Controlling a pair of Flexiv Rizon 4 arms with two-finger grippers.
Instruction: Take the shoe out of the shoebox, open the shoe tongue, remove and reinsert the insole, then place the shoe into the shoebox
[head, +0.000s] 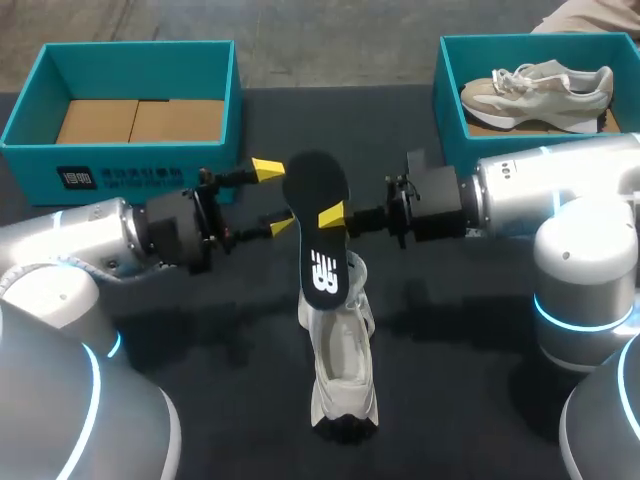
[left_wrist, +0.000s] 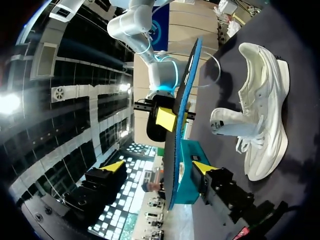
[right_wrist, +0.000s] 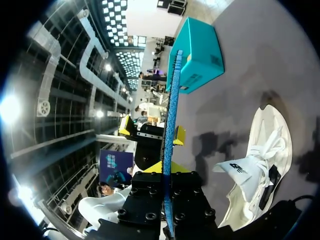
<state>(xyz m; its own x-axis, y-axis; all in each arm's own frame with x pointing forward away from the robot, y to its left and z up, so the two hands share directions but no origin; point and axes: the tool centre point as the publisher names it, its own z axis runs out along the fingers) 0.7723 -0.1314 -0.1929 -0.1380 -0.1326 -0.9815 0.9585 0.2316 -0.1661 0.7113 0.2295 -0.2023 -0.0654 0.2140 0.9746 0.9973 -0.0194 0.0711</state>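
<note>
The black insole (head: 315, 205) hangs in the air above the white shoe (head: 340, 375), which lies on the dark table with its tongue pulled open. My right gripper (head: 333, 215) is shut on the insole's right edge. From the left, my left gripper (head: 277, 198) stands open at the insole's left edge. In the left wrist view the insole (left_wrist: 177, 125) shows edge-on between the spread fingers of my left gripper (left_wrist: 158, 167), nearer one finger; the shoe (left_wrist: 260, 115) lies off to the side. In the right wrist view the insole (right_wrist: 171, 100) rises from my right gripper (right_wrist: 167, 172), beside the shoe (right_wrist: 260, 165).
A teal shoebox (head: 120, 160) with a bare cardboard floor stands at the back left. A second teal box (head: 450, 100) at the back right holds another beige shoe (head: 540, 85). Dark tabletop lies around the white shoe.
</note>
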